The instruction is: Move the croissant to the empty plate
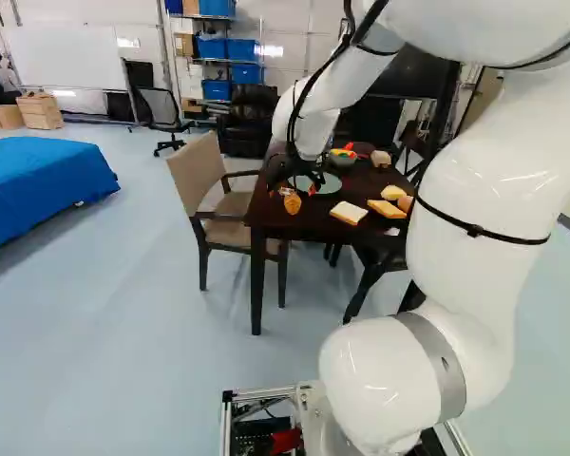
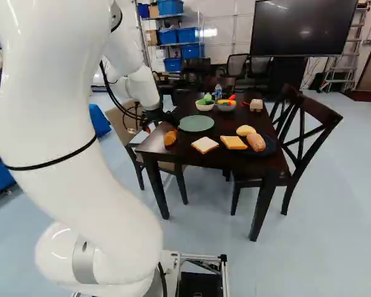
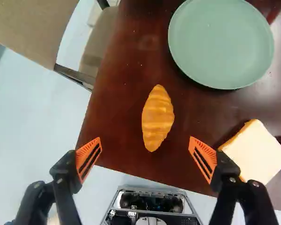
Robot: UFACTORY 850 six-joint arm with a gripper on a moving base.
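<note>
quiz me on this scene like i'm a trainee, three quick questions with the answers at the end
1. Multiple choice: where is the croissant?
a) on the green plate
b) on the bare table, beside that plate
c) on the seat of a chair

2. True or false: the tool stands open, gripping nothing.

3. Fill in the blank: in the right base view, a clear ____ stands just behind the pale bowl and the grey bowl.

Key: 1 b; 2 true; 3 bottle
</note>
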